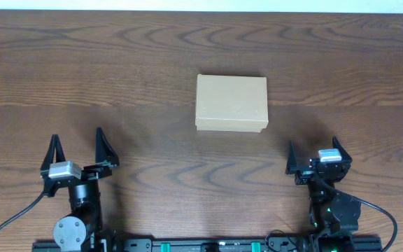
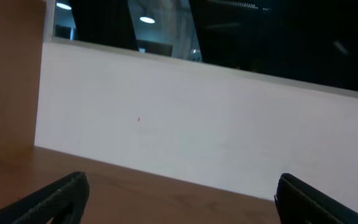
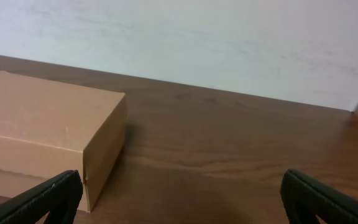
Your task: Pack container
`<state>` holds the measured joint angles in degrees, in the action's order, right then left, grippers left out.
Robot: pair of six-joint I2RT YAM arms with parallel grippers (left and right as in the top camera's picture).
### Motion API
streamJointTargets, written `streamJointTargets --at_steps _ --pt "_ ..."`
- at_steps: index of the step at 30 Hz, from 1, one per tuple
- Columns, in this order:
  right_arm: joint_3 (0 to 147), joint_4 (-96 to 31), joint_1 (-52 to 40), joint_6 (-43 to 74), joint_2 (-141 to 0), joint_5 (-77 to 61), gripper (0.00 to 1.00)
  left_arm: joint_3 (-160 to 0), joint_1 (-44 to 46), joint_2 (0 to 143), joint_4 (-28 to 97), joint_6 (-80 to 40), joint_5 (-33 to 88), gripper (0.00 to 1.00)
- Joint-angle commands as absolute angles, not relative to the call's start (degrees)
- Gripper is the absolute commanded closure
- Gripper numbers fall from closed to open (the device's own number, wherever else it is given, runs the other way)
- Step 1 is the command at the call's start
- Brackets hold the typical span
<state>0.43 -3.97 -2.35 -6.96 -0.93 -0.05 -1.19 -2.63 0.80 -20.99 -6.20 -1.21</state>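
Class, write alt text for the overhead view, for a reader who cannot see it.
A closed tan cardboard box sits near the middle of a dark wooden table. Below it in the picture, the left gripper and right gripper stand at either side, fingers open, holding nothing.

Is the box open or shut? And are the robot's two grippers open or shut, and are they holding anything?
container: lid shut, sitting flat on the table, nothing touching it.
left gripper: open, holding nothing, away from the container.
right gripper: open, holding nothing, near the container but not touching it.
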Motion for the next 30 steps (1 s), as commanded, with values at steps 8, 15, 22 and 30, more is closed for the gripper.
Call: streamJointTargets --at_steps 8,15,22,30 --pt "0.32 -4.23 -2.17 -7.79 -0.34 0.12 0.01 -0.27 -3.42 0.19 -13.23 -6.92 -2.07 0.05" --pt "0.32 -4.23 -2.17 -7.79 -0.32 0.12 0.01 -0.27 -3.42 0.19 -3.40 -9.21 -1.91 0.05" --pt "0.32 -4.23 -2.17 -7.79 -0.34 0.12 0.01 -0.27 -3.42 0.19 4.43 -9.47 -1.39 0.05" --pt "0.32 -4.23 -2.17 -7.79 -0.34 0.12 0.01 -0.27 -3.42 0.19 4.38 -8.78 -1.06 0.05"
